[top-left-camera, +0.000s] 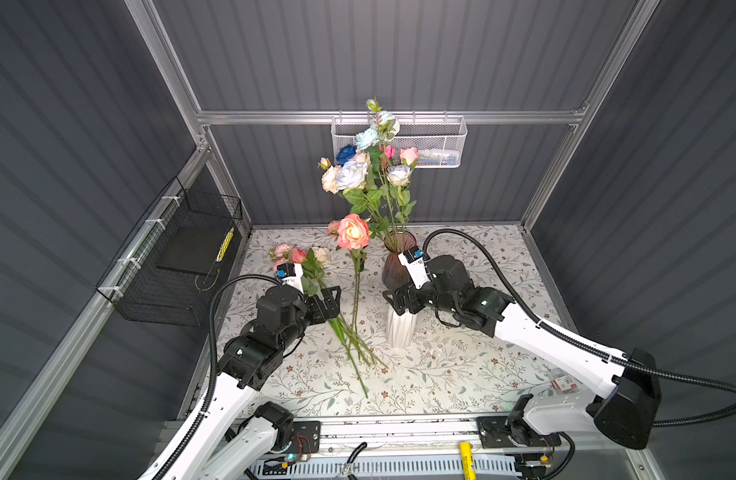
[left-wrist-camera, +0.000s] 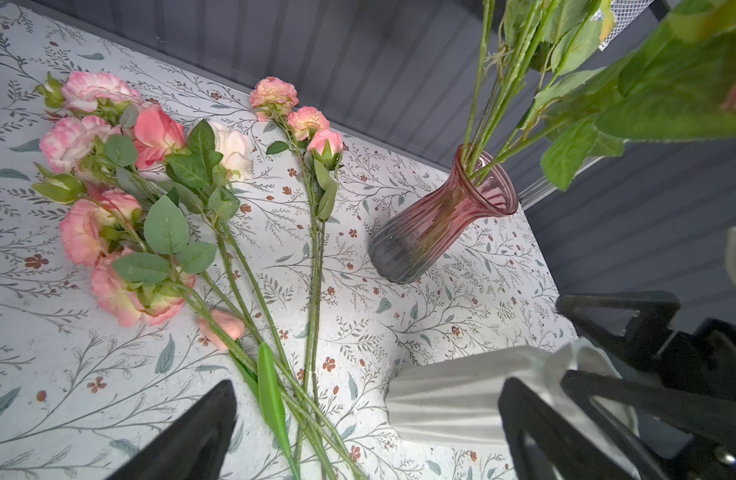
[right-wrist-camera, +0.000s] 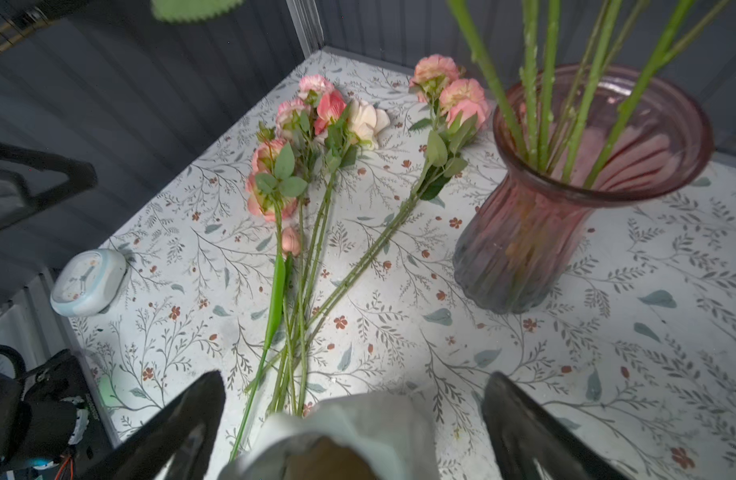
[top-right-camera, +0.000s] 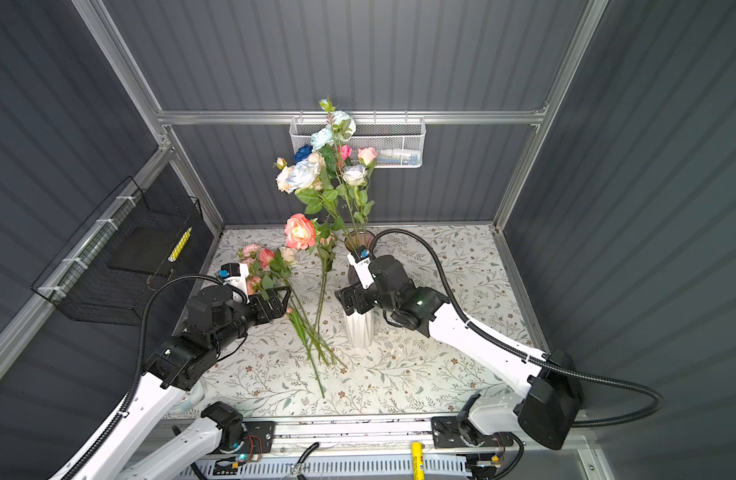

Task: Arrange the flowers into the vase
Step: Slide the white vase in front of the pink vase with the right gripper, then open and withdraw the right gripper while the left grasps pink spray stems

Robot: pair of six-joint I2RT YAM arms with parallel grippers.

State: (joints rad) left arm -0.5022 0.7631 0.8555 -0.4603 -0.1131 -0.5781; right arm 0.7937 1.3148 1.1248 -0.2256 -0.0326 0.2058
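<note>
Right gripper (top-left-camera: 394, 302) wide apart astride white vase (top-left-camera: 400, 334) mouth — left gripper (top-left-camera: 331, 303) equally wide, empty, above loose flowers (top-left-camera: 314, 266)

You're facing a lab robot cell: grey ribbed walls (top-left-camera: 358, 54), aluminium framing (top-left-camera: 274, 117), black wire basket (top-left-camera: 171, 266) left, white mesh basket (top-left-camera: 441, 141) far, floral-papered tabletop (top-left-camera: 482, 365).

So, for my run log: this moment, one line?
left gripper open over loose flowers | right gripper open over white vase | pink vase holds stems
</note>
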